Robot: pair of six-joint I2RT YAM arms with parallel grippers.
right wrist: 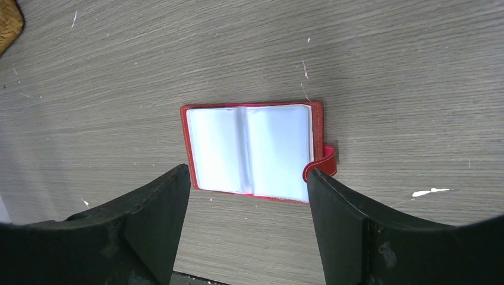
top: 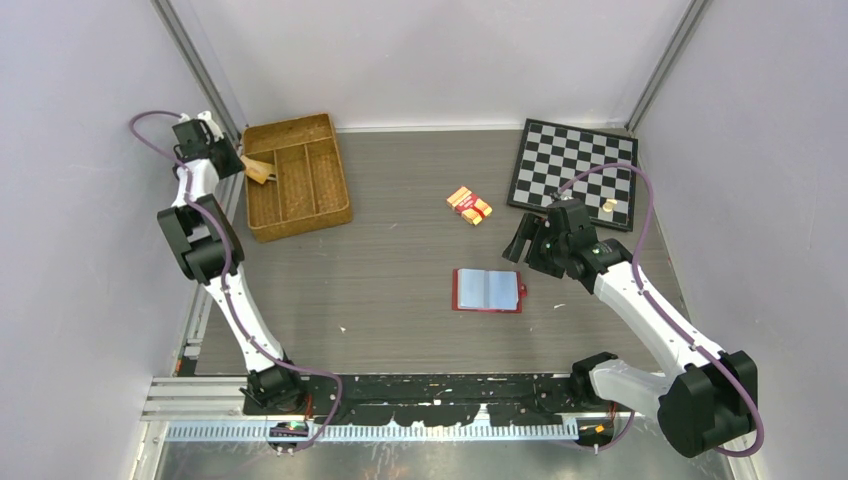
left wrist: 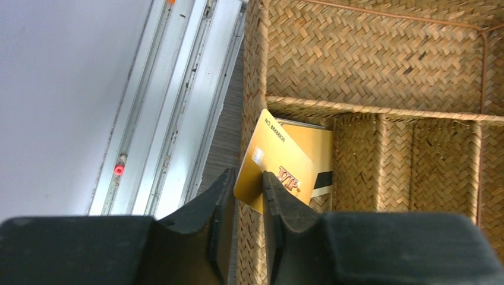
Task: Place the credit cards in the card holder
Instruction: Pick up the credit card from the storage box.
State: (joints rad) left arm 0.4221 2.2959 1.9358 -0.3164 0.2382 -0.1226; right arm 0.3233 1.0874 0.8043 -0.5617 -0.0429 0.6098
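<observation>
A gold credit card [left wrist: 279, 160] marked VIP stands tilted at the left wall of the wicker tray [left wrist: 368, 59]. A second card [left wrist: 321, 155] with a dark stripe lies under it. My left gripper [left wrist: 248, 178] has its jaws narrowed round the gold card's lower corner. A slim gap still shows between them, so I cannot judge the grip. From above, that gripper [top: 245, 165] sits at the tray's left compartment. The red card holder [top: 488, 290] lies open on the table, clear sleeves up. My right gripper [right wrist: 248, 171] hangs open well above the table, behind the holder's right end, touching nothing.
An orange-and-red banded pack [top: 469, 205] lies mid-table. A chessboard [top: 575, 170] with a small piece [top: 608, 205] on it lies at the back right. An aluminium rail [left wrist: 178, 107] runs along the tray's left side, close to the left fingers.
</observation>
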